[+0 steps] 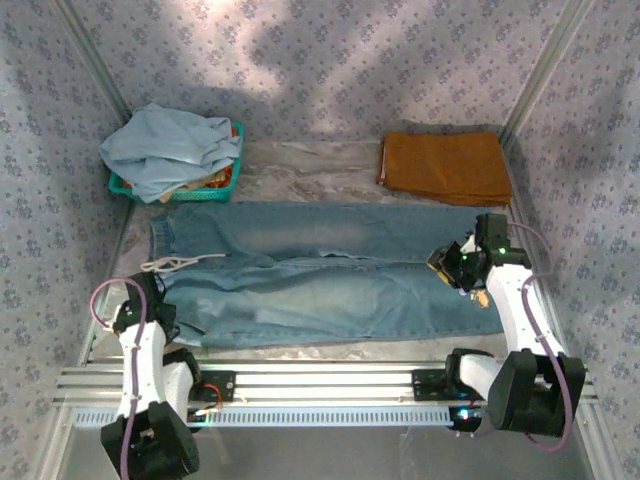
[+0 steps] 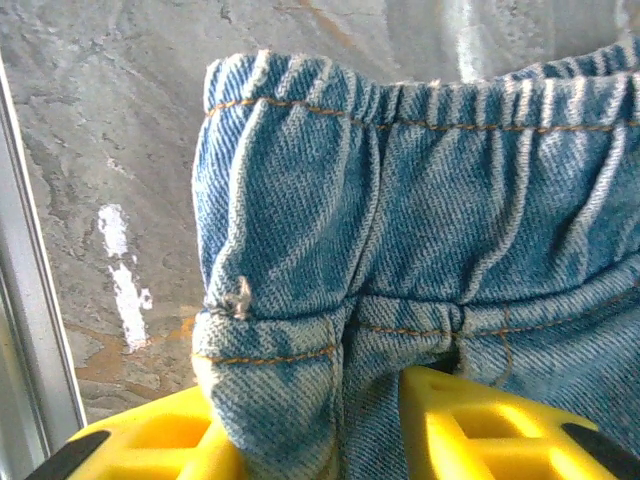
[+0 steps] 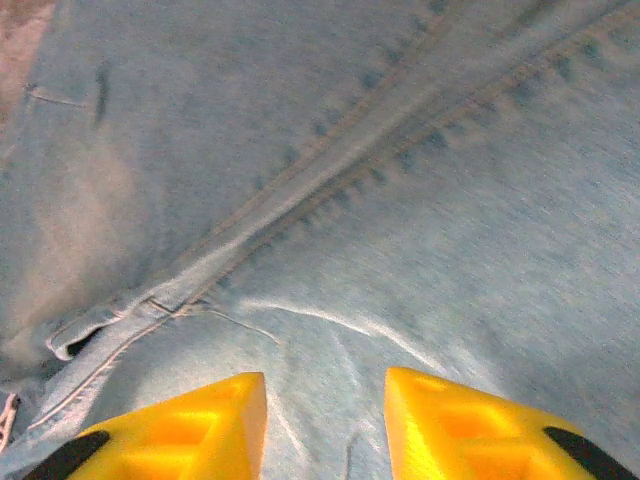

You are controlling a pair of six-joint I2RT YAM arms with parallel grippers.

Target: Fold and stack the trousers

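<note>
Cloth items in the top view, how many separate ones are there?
3. The trousers lie spread across the middle; a folded rust-orange cloth sits far right; a pale blue heap tops the green basket far left, possibly hiding more.

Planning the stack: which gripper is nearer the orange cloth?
Right. The right gripper is over the trousers just before the orange cloth; the left gripper is at their opposite end.

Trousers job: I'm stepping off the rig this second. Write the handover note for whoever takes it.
Left pincer: fingers either side of a waistband fold, denim filling the gap; still closing, not gripped yet.
Right pincer: open, low over the leg end, holding nothing.
Trousers: spread full length on the table, waist left, legs right.
Done: laid out flat.
Left: fold, then stack.
</note>
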